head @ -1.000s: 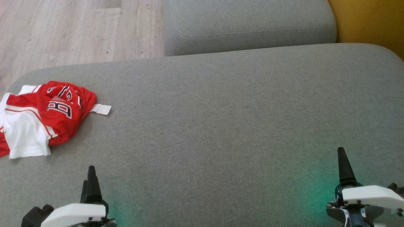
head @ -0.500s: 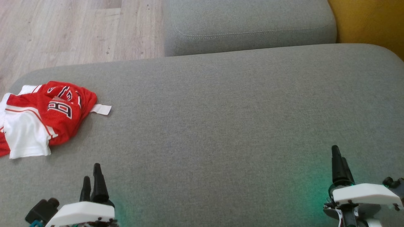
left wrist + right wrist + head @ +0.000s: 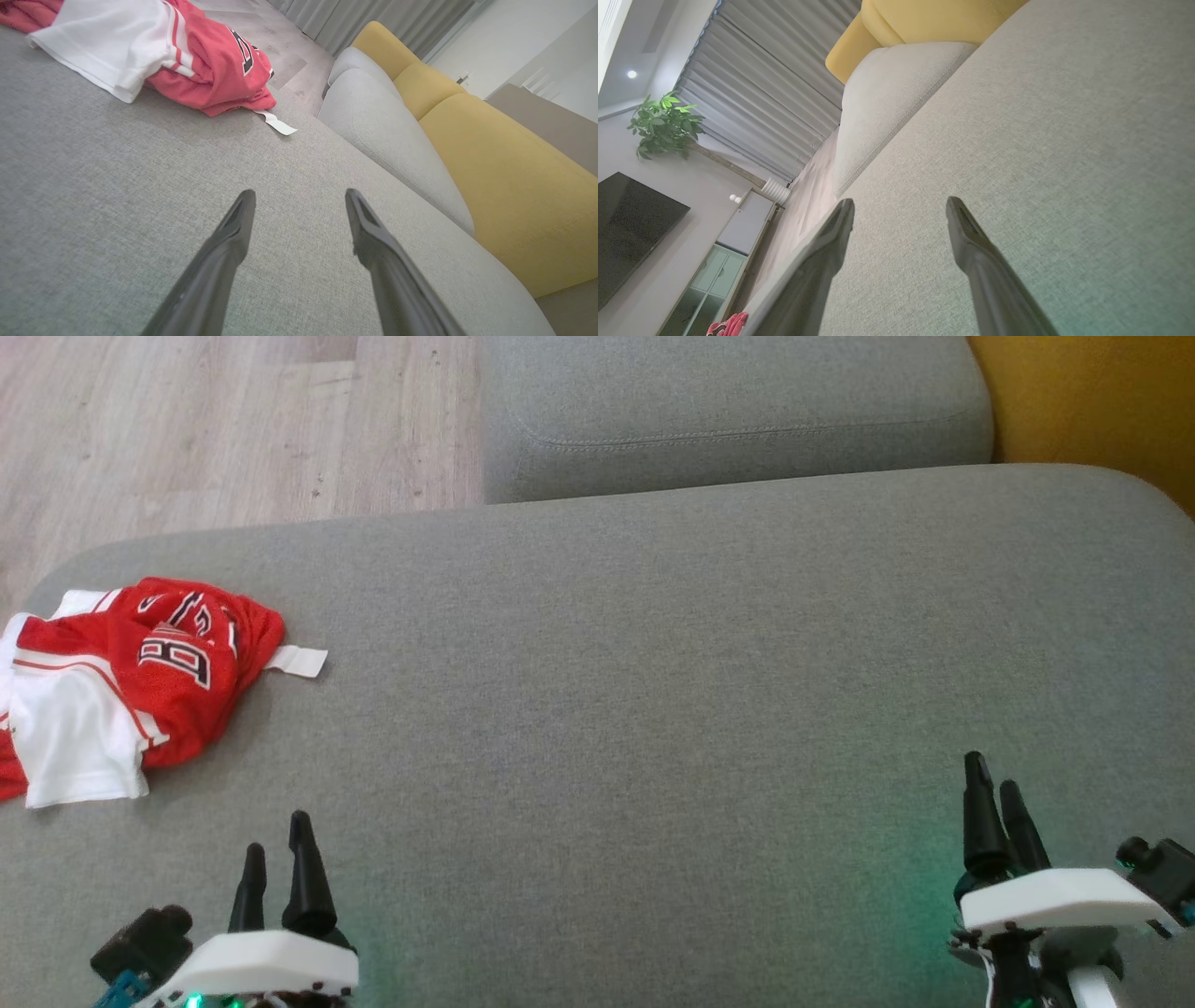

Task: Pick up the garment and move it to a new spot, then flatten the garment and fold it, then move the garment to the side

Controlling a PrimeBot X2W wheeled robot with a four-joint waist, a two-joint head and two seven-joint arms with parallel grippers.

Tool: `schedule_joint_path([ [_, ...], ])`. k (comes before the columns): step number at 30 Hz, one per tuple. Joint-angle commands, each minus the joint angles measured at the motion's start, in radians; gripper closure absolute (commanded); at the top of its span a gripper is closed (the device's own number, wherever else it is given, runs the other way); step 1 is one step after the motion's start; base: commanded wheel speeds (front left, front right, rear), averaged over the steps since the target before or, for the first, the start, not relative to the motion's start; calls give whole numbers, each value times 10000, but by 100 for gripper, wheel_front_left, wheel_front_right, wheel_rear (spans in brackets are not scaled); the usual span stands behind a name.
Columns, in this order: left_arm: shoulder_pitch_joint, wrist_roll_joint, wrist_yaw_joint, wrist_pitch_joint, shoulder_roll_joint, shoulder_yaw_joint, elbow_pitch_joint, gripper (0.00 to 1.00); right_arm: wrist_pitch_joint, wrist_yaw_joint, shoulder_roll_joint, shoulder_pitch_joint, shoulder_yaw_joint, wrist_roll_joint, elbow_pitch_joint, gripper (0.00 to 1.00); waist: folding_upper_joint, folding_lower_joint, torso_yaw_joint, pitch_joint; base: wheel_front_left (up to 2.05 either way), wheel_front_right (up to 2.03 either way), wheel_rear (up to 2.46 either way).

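Observation:
The garment is a crumpled red and white jersey with black lettering and a white tag. It lies at the far left of the grey sofa seat in the head view. The left wrist view has the garment at its upper left, well ahead of the fingers. A red corner of the garment peeks in at the bottom of the right wrist view. My left gripper hovers open at the lower left, below the garment and apart from it. My right gripper stands open at the lower right, over bare cushion. Neither holds anything.
A second grey cushion lies behind the seat, with a yellow cushion at the upper right. Wooden floor runs past the seat's far left edge. The right wrist view takes in curtains, a plant and a dark screen.
Both wrists have turned, so that each gripper's two fingers now stand apart in the head view. The left gripper shifted slightly right, the right slightly left and upward. The garment has not moved.

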Motion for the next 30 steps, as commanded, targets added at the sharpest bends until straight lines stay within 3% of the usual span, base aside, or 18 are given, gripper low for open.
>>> schedule_joint_path([
  [1,-290,380,64,-163,191,64,-357,0,-180,43,-52,-542,192,-367,-380,0,0,0,-9,-6,0,0,0],
  [30,-232,3523,429,-1014,308,-253,-268,0,-502,62,-68,-672,837,-3702,-606,0,0,0,-24,-70,0,0,0],
])
